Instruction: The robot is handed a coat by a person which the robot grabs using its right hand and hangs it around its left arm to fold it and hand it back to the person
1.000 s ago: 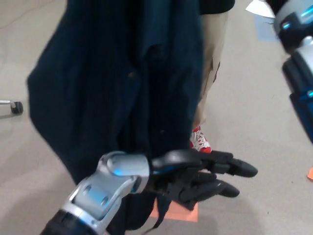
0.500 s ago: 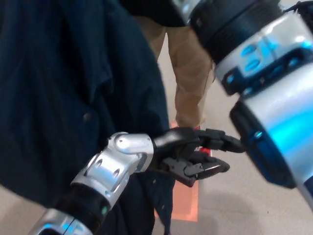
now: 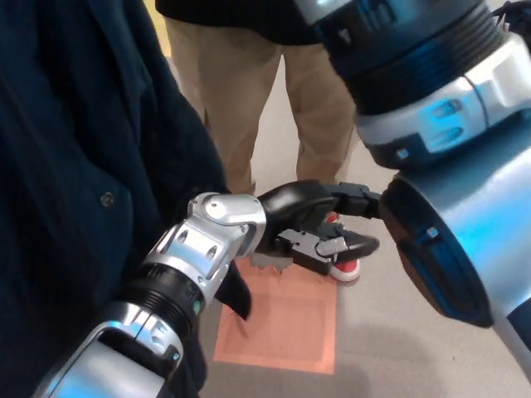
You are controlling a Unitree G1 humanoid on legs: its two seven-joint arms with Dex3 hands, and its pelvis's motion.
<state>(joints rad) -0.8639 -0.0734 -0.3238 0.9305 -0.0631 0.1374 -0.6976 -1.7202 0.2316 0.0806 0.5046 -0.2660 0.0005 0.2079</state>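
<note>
Nope, can't make out any readable text here. No labels, brand names, numbers or signs legible on anything in view.

Left forearm: silver-grey moulded wrist casing (image 3: 217, 236), ribbed black ring behind it, small green light on ring, second silver shell below. Left robot hand (image 3: 319, 225): glossy black, thick jointed fingers, grey metal insert on one. Right arm (image 3: 431, 91): wide black ribbed collar, silver shells, blue-lit slots, dark oval panel. Person: khaki trousers (image 3: 228, 99), red shoe with white laces (image 3: 344, 267).
</note>
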